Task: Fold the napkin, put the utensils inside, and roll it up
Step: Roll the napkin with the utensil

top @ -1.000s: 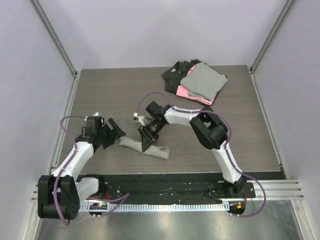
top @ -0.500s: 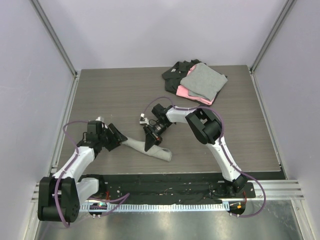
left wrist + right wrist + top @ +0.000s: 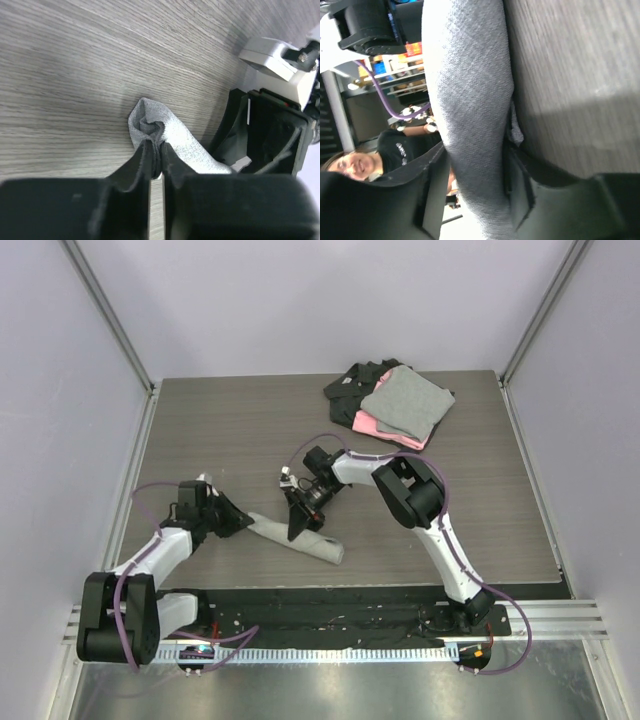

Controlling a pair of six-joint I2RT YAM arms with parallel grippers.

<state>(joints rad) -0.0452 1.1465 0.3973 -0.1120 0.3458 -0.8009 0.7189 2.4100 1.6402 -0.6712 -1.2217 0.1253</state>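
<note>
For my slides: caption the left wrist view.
Left pincer pinches the end of the rolled grey napkin on the wood-grain table.

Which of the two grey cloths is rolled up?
The near napkin, a long roll; the far grey cloth lies folded flat on a pile.

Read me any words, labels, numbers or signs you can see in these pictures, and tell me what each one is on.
No text can be read in any view.
Pale print on the person's black shirt, right wrist view: too blurred to read.
Orange and blue boxes in the background, right wrist view: too small and blurred to read.
Top and left wrist views: no lettering shows.
</note>
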